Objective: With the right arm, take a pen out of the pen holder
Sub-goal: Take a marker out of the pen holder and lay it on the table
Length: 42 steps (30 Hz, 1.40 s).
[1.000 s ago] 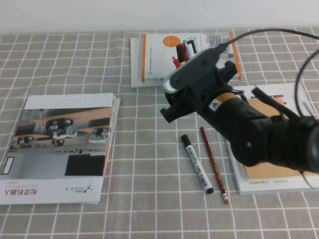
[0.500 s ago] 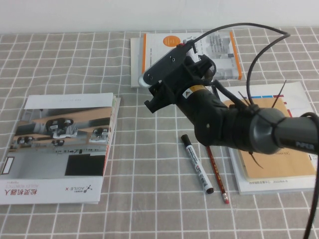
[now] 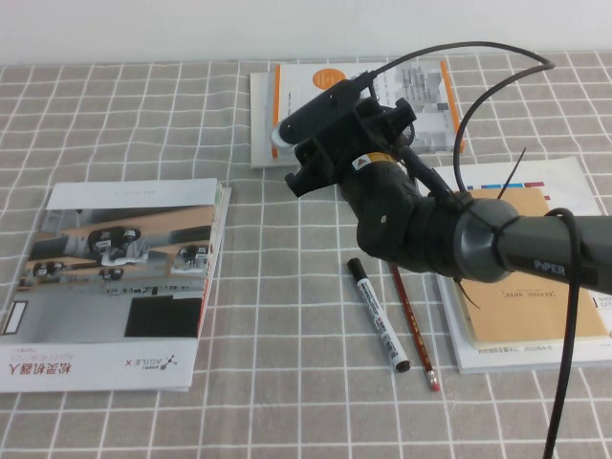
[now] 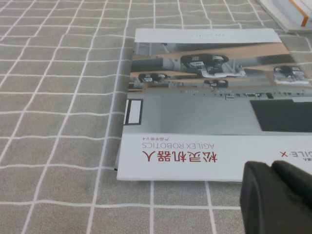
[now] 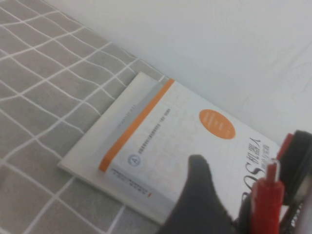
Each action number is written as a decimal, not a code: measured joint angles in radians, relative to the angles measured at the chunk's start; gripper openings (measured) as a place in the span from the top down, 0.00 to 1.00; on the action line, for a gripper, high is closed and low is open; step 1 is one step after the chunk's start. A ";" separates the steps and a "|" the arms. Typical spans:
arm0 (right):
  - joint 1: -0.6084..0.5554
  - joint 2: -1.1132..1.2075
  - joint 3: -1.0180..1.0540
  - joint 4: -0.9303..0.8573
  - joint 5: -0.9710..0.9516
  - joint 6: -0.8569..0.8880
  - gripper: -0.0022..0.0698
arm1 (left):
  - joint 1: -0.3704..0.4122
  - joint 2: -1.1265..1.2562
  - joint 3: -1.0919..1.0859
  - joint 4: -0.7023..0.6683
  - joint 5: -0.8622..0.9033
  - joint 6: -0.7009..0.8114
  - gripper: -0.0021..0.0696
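1. Claw state first: your right gripper [image 3: 304, 175] hangs over the orange-striped book [image 3: 296, 86] at the back of the table, jaws spread wide and holding nothing. The left gripper [image 4: 278, 195] sits parked in front of the brochure [image 4: 204, 97].
2. The pen holder [image 5: 298, 161] shows only in the right wrist view, just beside one finger, with a red pen [image 5: 265, 200] upright in it. The arm hides it from above, so you could misjudge your reach.
3. Jaws this wide could catch the rim and tip the holder.
4. Pinch off-centre and the pen may slip, or drag the holder up.
5. Don't take the marker [image 3: 378, 316] or pencil [image 3: 413, 320] on the cloth instead.
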 joint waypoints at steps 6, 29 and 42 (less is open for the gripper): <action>-0.012 0.008 -0.017 0.015 -0.016 -0.002 0.38 | 0.000 0.000 0.000 0.000 0.000 0.000 0.98; -0.018 0.091 -0.099 0.085 -0.020 -0.097 0.48 | 0.000 0.000 0.000 0.000 0.000 0.000 0.98; -0.018 0.102 -0.099 0.100 -0.029 -0.138 0.59 | 0.000 0.000 0.000 0.000 0.000 0.000 0.98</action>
